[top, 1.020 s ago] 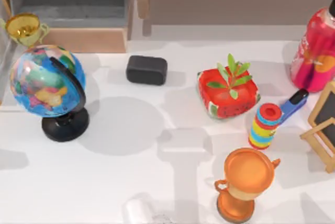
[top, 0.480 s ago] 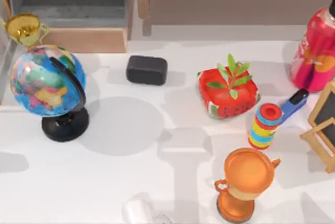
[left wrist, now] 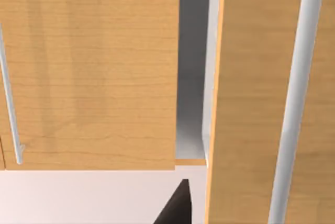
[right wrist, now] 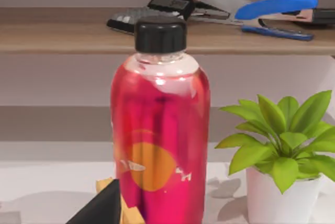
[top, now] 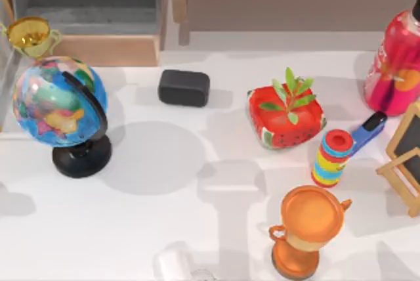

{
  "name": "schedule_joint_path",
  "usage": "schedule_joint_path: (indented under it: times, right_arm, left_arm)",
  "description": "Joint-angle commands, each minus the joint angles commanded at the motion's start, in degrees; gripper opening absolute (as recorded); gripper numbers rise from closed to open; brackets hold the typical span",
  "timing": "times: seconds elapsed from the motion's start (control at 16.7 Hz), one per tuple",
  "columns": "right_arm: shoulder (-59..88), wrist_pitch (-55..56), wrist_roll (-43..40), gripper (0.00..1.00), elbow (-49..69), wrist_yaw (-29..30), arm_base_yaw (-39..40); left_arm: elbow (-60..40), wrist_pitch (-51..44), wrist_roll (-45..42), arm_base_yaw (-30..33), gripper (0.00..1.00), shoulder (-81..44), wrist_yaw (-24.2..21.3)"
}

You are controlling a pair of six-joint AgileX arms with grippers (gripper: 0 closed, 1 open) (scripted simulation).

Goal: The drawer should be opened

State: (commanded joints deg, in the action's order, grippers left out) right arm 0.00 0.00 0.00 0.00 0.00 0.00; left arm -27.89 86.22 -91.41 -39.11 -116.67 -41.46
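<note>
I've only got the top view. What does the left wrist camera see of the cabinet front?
Observer: A silver bar handle runs along a wooden panel, next to a grey gap.
Operator: What's behind the pink bottle?
Observer: A shelf holding a blue stapler and a calculator.
Operator: Anything beside that bottle?
Observer: A green plant in a white pot.
</note>
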Motion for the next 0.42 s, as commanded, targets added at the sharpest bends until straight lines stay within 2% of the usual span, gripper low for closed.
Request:
schedule_joint_path:
  times: [0.06, 0.12, 0.42]
  right_arm:
    - [0.0, 0.0, 0.0, 1.0, 0.0, 0.0, 0.0]
    - [0.0, 0.0, 0.0, 1.0, 0.0, 0.0, 0.0]
    - [0.0, 0.0, 0.0, 1.0, 0.0, 0.0, 0.0]
  left_arm:
    - [0.0, 0.0, 0.0, 0.0, 0.98, 0.0, 0.0]
    - [0.0, 0.0, 0.0, 0.0, 1.0, 0.0, 0.0]
    - [0.0, 0.0, 0.0, 0.0, 1.0, 0.0, 0.0]
